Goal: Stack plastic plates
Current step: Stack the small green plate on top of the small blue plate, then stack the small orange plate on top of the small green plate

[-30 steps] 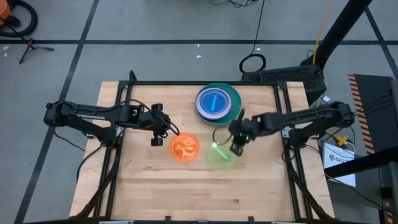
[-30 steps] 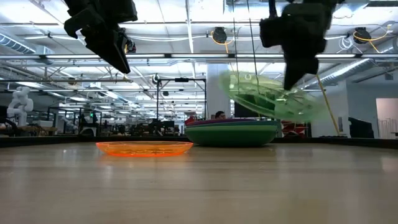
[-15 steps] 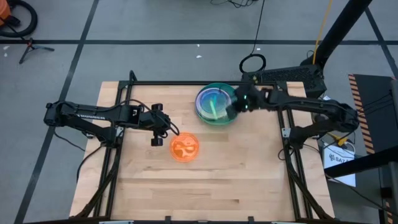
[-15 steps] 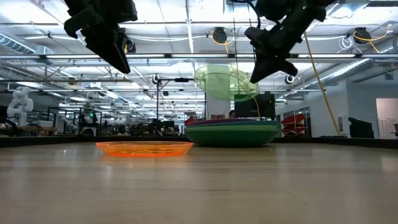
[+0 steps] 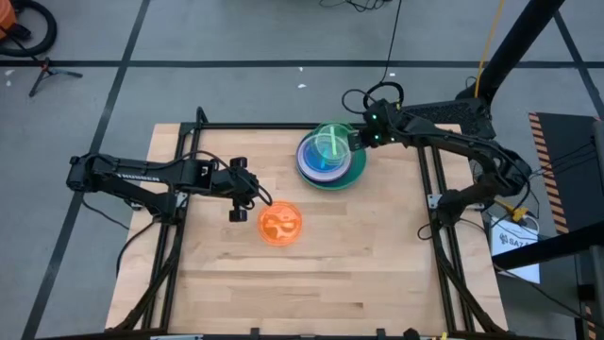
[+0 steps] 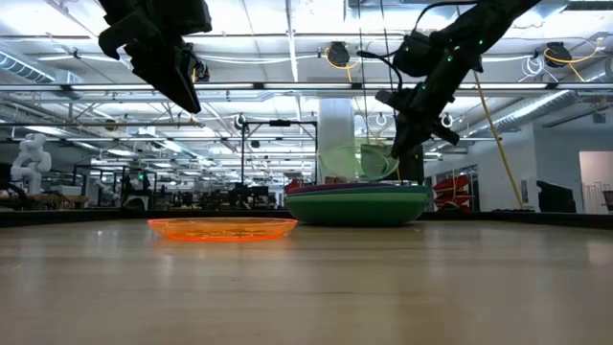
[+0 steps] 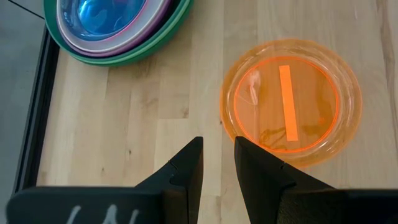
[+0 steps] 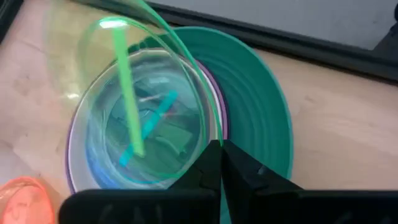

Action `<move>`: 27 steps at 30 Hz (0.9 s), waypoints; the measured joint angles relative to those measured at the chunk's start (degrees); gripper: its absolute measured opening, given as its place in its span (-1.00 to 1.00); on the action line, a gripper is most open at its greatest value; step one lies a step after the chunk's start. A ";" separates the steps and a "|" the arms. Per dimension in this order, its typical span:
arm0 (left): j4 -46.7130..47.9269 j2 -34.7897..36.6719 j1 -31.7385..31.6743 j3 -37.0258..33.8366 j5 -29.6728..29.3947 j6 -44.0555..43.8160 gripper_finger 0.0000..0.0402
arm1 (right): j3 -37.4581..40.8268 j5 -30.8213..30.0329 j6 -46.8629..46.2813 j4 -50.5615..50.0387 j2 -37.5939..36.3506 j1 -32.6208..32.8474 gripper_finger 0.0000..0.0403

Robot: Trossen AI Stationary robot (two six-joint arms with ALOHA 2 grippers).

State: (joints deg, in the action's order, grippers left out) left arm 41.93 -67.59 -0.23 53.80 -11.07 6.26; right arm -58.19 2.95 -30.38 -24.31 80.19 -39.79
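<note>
High view over the wooden table (image 5: pixel 377 274): right gripper (image 5: pixel 357 142) pinching the rim of a clear lime plate (image 5: pixel 332 145), held tilted just above the stack of plates (image 5: pixel 332 161) near the far edge, blue plate (image 7: pixel 102 12) uppermost there over purple and green ones. Left gripper (image 5: pixel 247 196) raised near the table's middle, fingers (image 7: pixel 186 169) narrowly parted and holding nothing, just beside the orange plate (image 5: pixel 280 225) lying flat alone, well apart from the stack.
</note>
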 joint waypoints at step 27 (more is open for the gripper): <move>-0.09 0.00 -0.01 0.00 0.00 -2.20 -0.51 | 0.00 2.64 5.80 0.28 1.88 2.88 -0.39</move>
State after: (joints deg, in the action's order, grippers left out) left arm 41.85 -67.59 -0.24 53.80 -11.07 4.07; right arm -58.19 5.60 -24.57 -24.03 82.07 -36.91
